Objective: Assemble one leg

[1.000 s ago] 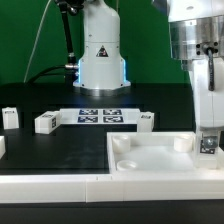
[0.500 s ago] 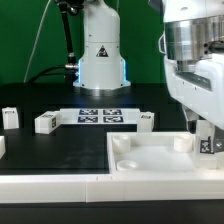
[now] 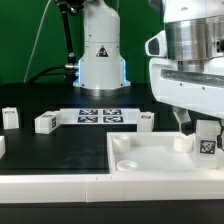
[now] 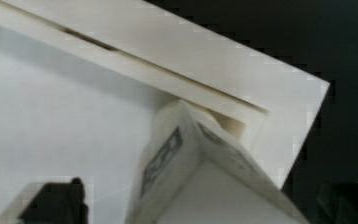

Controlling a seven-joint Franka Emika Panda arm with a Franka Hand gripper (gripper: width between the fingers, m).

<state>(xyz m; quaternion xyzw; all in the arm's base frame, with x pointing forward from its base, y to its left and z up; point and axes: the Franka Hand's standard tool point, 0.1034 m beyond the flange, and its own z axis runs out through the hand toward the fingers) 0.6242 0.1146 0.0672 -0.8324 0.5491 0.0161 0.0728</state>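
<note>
The leg (image 3: 207,142), a small white block with a black-and-white tag facing the camera, stands upright at the near corner of the white tray (image 3: 150,162) on the exterior view's right. My gripper (image 3: 204,128) hangs directly over it. One dark finger (image 3: 185,121) stands a little apart from the leg's side. In the wrist view the leg (image 4: 202,170) rises between the two dark fingers (image 4: 60,202) of the gripper (image 4: 202,208), with white tray showing between finger and leg. The jaws look open around the leg.
Three more white legs lie on the black table behind the tray (image 3: 9,117), (image 3: 45,122), (image 3: 146,120). The marker board (image 3: 100,115) lies in front of the white robot base (image 3: 100,50). A round socket (image 3: 125,145) sits at the tray's far left corner.
The gripper has turned about the leg, so its broad face now shows, and the fingers have spread. The leg has stayed at the tray's corner.
</note>
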